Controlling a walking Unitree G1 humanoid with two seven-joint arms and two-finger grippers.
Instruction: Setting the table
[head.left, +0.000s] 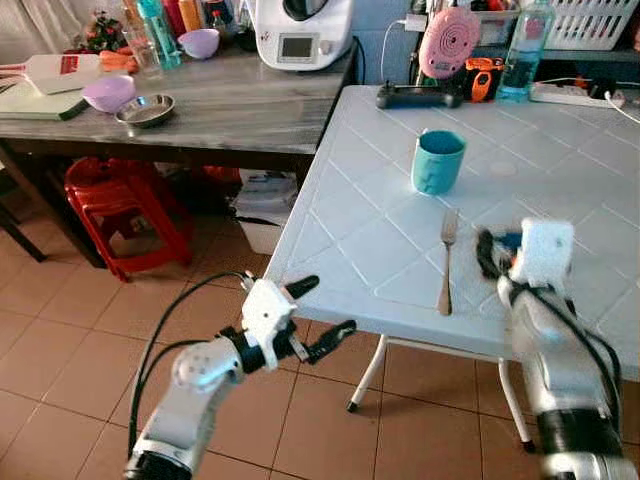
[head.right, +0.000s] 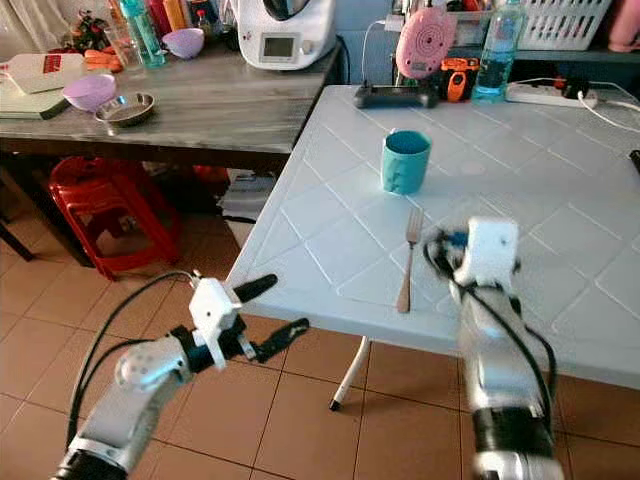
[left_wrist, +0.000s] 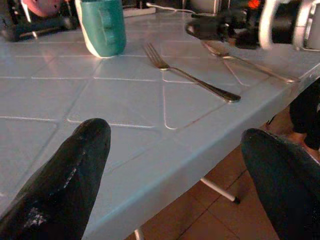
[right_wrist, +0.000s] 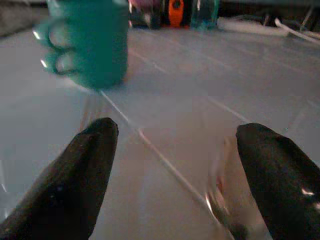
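Observation:
A teal mug (head.left: 438, 161) stands upright on the pale blue plastic table (head.left: 350, 210). A metal fork (head.left: 447, 260) lies nearer the front edge, tines toward the mug. My right gripper (head.left: 488, 254) hovers low over the table just right of the fork, open, with nothing between its fingers (right_wrist: 90, 160). A spoon (left_wrist: 250, 64) lies under it, parallel to the fork; the spoon (right_wrist: 222, 200) is blurred in the right wrist view. My left gripper (head.left: 322, 308) is open and empty, off the table's front left corner, level with its edge, pointing at it.
At the table's back stand a black controller (head.left: 418, 96), a pink fan (head.left: 449, 42), a water bottle (head.left: 521, 55) and a power strip (head.left: 565, 94). A wooden table (head.left: 230, 110) at left holds bowls and a white appliance (head.left: 300, 32). Red stools (head.left: 120, 210) and a white bin (head.left: 262, 215) sit beneath.

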